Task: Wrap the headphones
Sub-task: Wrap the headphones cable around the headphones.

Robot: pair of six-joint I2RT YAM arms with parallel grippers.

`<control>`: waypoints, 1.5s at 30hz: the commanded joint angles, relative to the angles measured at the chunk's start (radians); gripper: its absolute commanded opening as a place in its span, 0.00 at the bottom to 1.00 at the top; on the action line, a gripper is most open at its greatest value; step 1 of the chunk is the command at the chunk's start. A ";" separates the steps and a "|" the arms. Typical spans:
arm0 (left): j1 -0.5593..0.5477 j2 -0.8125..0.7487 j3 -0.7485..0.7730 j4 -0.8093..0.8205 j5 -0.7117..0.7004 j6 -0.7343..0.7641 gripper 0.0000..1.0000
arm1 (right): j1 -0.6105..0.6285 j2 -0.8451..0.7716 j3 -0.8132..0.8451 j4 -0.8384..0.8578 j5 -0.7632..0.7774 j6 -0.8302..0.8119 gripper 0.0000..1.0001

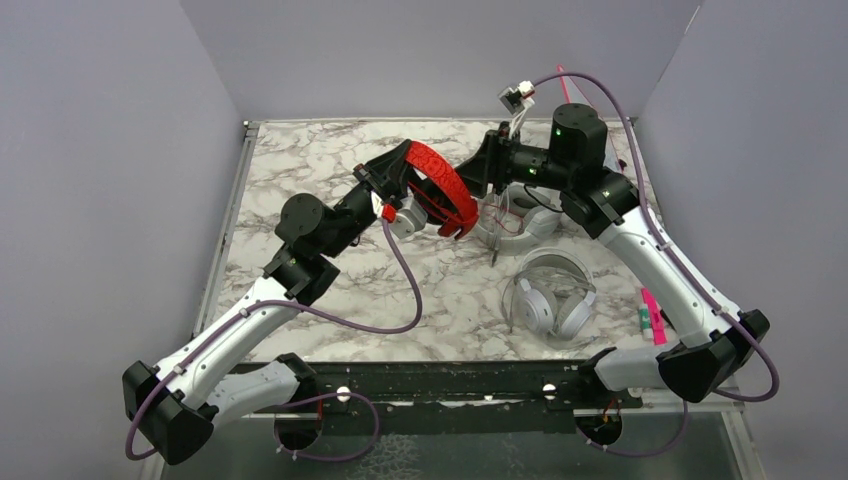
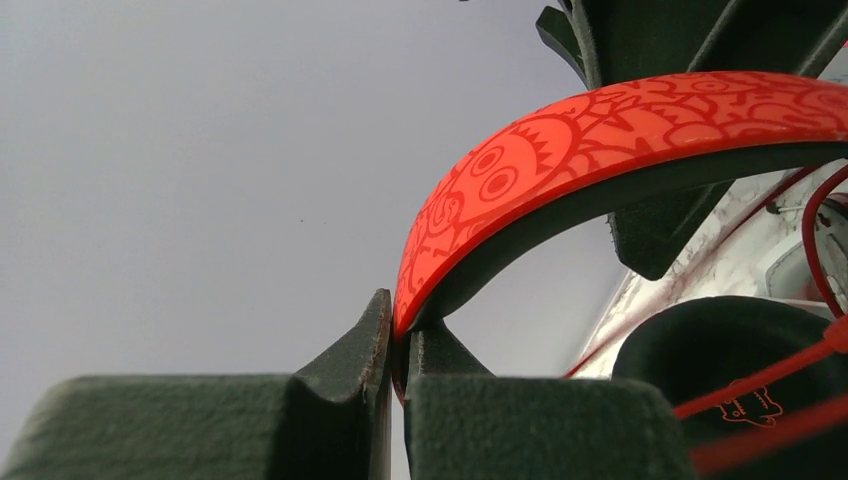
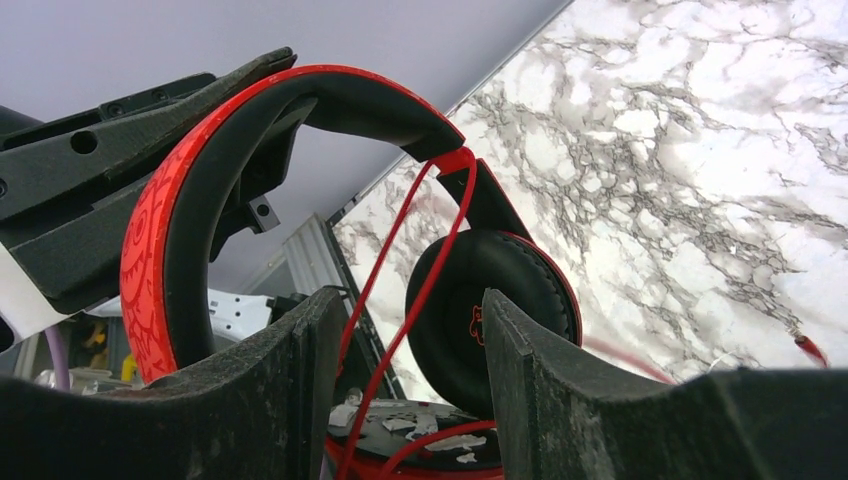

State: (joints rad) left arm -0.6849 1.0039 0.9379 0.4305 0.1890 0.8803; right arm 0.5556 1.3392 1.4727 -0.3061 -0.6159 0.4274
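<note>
The red-and-black headphones [image 1: 440, 185] hang above the middle back of the table. My left gripper [image 1: 385, 190] is shut on their red patterned headband [image 2: 600, 130], which is pinched between the fingertips in the left wrist view. My right gripper [image 1: 482, 165] is just right of the headset and open. Its two fingers [image 3: 310, 380] stand either side of the red cable [image 3: 400, 320], apart from it, with a black ear cup [image 3: 450, 290] behind. A light grey headset [image 1: 512, 225] lies under the right arm. A white-silver headset [image 1: 550, 300] lies nearer, at the front right.
A pink marker [image 1: 652, 310] lies by the right arm near the table's right edge. The red cable's plug end [image 3: 810, 350] rests on the marble table [image 1: 300, 150]. Grey walls close in the left, back and right sides.
</note>
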 commanded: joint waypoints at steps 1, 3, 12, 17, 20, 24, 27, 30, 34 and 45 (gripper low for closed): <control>-0.001 -0.029 0.019 0.061 -0.017 -0.005 0.00 | 0.010 -0.001 0.028 0.004 -0.001 -0.006 0.58; -0.002 -0.031 0.024 0.053 -0.015 -0.034 0.00 | 0.007 0.000 0.044 -0.041 0.047 -0.049 0.60; -0.001 -0.083 0.009 -0.015 -0.342 -0.529 0.00 | -0.135 -0.024 0.040 -0.109 0.131 -0.140 0.76; -0.002 -0.106 0.083 -0.307 -0.518 -0.776 0.00 | -0.281 -0.018 -0.021 -0.024 -0.071 -0.088 0.78; -0.002 -0.126 0.108 -0.439 -0.540 -0.854 0.00 | -0.281 -0.004 -0.079 0.087 -0.200 -0.048 0.78; -0.002 -0.063 0.324 -0.751 -0.677 -1.098 0.00 | -0.281 0.013 -0.230 0.285 -0.297 -0.056 0.79; -0.002 0.013 0.470 -0.988 -0.681 -1.303 0.00 | -0.227 0.045 -0.346 0.514 -0.333 -0.033 0.79; 0.000 0.028 0.498 -1.059 -0.631 -1.510 0.00 | -0.153 0.056 -0.433 0.661 -0.316 -0.063 0.80; 0.001 0.065 0.556 -1.063 -0.511 -1.638 0.00 | -0.070 0.050 -0.615 0.998 -0.335 -0.074 0.81; 0.003 0.147 0.786 -1.096 -0.441 -1.671 0.00 | 0.104 0.216 -0.791 1.507 -0.258 -0.151 0.82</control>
State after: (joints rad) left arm -0.6830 1.1763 1.6424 -0.7082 -0.2905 -0.7193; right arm 0.6003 1.5024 0.7273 0.9142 -0.9176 0.3202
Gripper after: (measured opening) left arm 0.026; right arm 0.819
